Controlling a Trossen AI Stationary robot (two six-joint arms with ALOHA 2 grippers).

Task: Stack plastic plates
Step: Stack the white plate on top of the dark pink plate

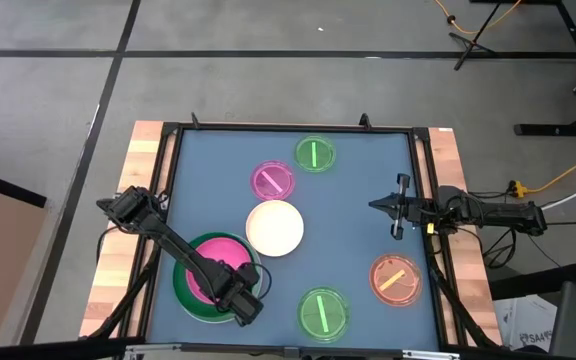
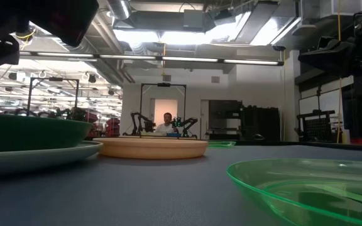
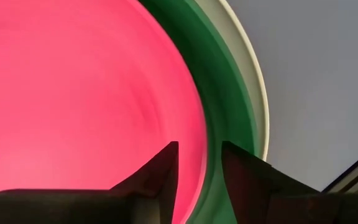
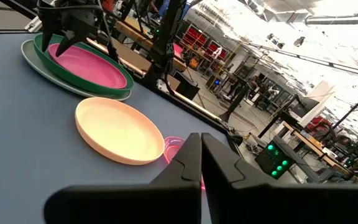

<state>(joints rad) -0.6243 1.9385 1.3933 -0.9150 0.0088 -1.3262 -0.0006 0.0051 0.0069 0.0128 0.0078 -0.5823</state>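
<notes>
No brand, label or writing is showing legibly on any plate, arm or surface.

Seen from above, a blue-grey table [image 1: 348, 230] with wooden side strips is carrying the plastic plates. Near the front left, a magenta plate [image 1: 206, 272] is lying inside a dark green plate [image 1: 182, 285], which is resting on a pale blue-white plate [image 3: 248, 81]; only a thin rim of that bottom plate is showing. The left gripper [image 1: 248, 305] is sitting at the stack's near right edge, its two fingers [image 3: 160, 177] slightly apart and straddling the magenta rim, though a firm grip cannot be confirmed.

A cream plate [image 1: 275, 228] is lying just beside the stack, toward the table's middle. A small translucent pink plate [image 1: 273, 180] is sitting just behind it, and a small green plate [image 1: 315, 153] is lying farther back. Another small green plate [image 1: 323, 312] is at the front centre, close to the low camera and filling its right foreground. A small orange plate [image 1: 396, 279] is lying front right.

The right gripper [image 1: 400, 206] is waiting over the right side of the table, its fingers pressed together and holding nothing.

Beyond the table, a seated person [image 2: 166, 125] is visible far back in the room, between two other robot arms.
</notes>
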